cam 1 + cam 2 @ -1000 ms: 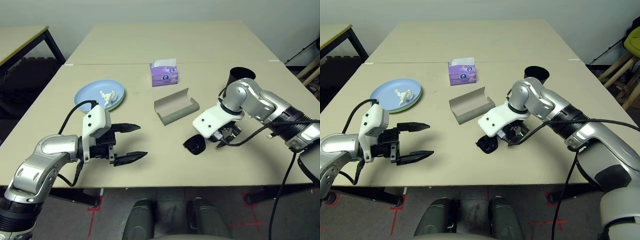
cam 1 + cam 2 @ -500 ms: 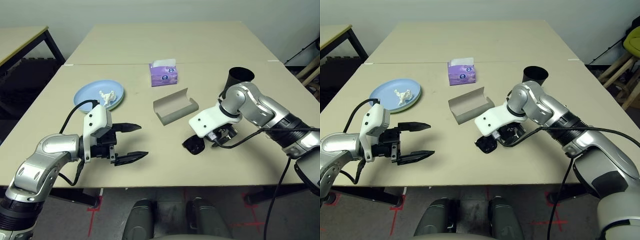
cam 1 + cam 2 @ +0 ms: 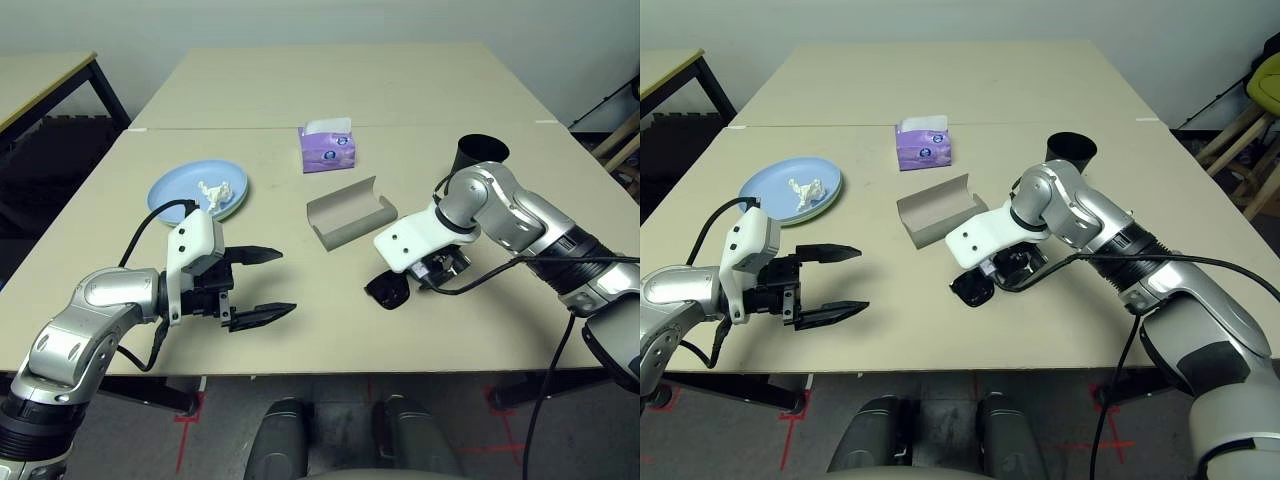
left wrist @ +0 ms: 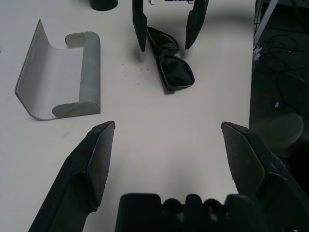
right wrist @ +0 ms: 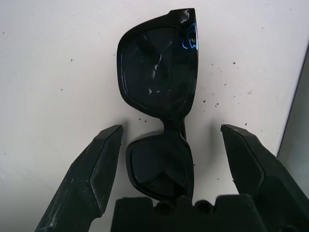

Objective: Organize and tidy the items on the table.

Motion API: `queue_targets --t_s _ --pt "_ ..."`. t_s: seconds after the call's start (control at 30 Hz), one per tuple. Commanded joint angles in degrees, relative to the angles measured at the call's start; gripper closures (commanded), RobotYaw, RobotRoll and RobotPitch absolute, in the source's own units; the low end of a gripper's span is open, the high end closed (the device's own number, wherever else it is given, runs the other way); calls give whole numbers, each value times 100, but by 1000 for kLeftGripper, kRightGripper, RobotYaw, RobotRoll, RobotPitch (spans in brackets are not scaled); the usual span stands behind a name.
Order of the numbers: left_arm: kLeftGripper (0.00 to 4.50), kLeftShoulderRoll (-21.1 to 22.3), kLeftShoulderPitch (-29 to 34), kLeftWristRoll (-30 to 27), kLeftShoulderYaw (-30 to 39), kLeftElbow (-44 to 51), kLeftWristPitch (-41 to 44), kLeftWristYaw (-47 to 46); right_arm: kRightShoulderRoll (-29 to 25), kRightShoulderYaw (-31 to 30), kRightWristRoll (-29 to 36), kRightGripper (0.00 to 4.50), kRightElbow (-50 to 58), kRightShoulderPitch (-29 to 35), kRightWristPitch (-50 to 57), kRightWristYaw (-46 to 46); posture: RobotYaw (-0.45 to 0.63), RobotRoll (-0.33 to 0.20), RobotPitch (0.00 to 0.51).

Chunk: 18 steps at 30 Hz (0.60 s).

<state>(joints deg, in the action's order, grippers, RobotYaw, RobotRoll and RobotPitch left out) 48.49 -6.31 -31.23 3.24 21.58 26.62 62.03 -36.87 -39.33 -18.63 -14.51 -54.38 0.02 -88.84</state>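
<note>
Crumpled white paper wad (image 3: 217,194) on round light blue plate (image 3: 184,184); grey folding glasses case (image 3: 350,214) open, empty; left gripper (image 3: 272,287) and right gripper (image 5: 172,129) wide open, holding nothing.

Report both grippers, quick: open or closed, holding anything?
Left gripper: open, holding nothing.
Right gripper: open, its fingers on either side of the black sunglasses, not gripping them.

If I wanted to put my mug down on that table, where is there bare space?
The widest bare patch is the far part of the table, beyond the purple tissue pack. Another lies between the left gripper and the black sunglasses. It's crowded around those sunglasses, with the right gripper over them and the open grey case close by.
</note>
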Motion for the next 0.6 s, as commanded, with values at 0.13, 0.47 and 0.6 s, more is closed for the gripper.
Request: queue_targets --t_s 0.13,0.47,0.6 --pt "16 46 0 86 -100 18 -23 66 -37 133 -31 0 141 126 38 -3 77 0 56" --pt "16 37 18 93 -86 29 -22 62 -118 140 -11 0 225 211 38 -64 80 0 62" --pt "0 32 7 85 -82 20 -16 60 -113 146 -28 646 199 197 -3 -47 80 0 68"
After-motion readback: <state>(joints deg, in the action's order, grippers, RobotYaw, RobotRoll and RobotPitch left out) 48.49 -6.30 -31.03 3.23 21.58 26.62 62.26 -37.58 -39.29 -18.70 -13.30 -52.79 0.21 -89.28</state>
